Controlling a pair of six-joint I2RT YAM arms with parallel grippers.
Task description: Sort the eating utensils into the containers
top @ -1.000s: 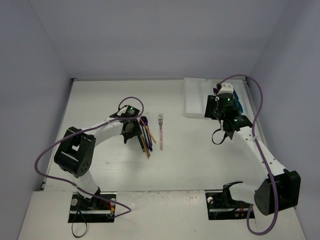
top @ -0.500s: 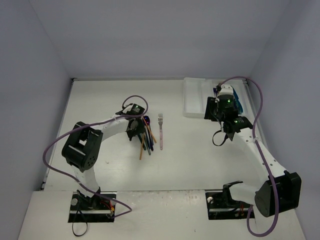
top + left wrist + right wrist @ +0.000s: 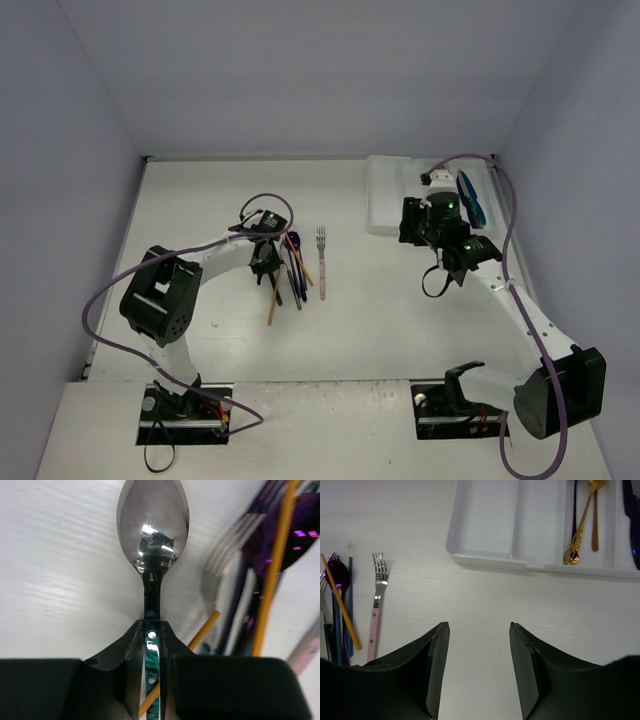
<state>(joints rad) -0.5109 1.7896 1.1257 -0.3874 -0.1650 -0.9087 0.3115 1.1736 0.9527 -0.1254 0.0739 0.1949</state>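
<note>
My left gripper (image 3: 151, 630) is shut on the teal handle of a silver spoon (image 3: 152, 530), low over the table; in the top view the gripper (image 3: 265, 258) is at the left edge of the utensil pile (image 3: 295, 268). A gold stick (image 3: 272, 570), a silver fork and purple pieces lie just right of the spoon. A pink-handled fork (image 3: 322, 262) lies apart to the right. My right gripper (image 3: 479, 627) is open and empty above bare table in front of the white tray (image 3: 485, 560). The tray (image 3: 385, 195) holds gold spoons (image 3: 580, 525) and blue utensils (image 3: 468, 198).
A gold stick (image 3: 273, 300) sticks out of the pile toward the near left. The pile (image 3: 337, 605) and the pink fork (image 3: 376, 610) also show in the right wrist view. The tray's two left compartments show nothing in them. Walls close the table on three sides.
</note>
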